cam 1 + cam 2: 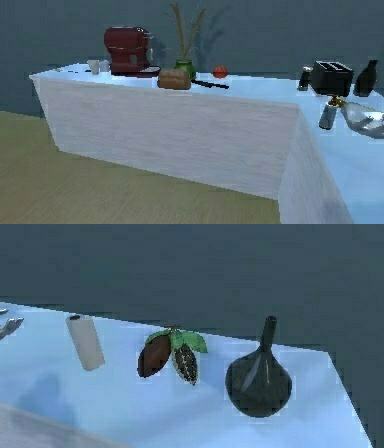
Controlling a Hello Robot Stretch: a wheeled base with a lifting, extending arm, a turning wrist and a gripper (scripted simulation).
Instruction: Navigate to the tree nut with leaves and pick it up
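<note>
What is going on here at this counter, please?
A Stretch robot stands by a pale counter. In the arm side view, the tree nut with leaves lies on it, between a white cylinder and a dark vase, not yet picked up. Ahead stand a red coffee machine, a bread loaf and a black toaster.

Pale L-shaped counter [160, 120] w/ red coffee machine [127, 50], bread loaf [174, 79], green vase [185, 68] & black toaster [331, 77] on top. Arm side view, left to right on it: white cylinder [86, 342], brown nuts w/ green leaves [170, 354], dark round-bellied vase [259, 379], all apart.
</note>
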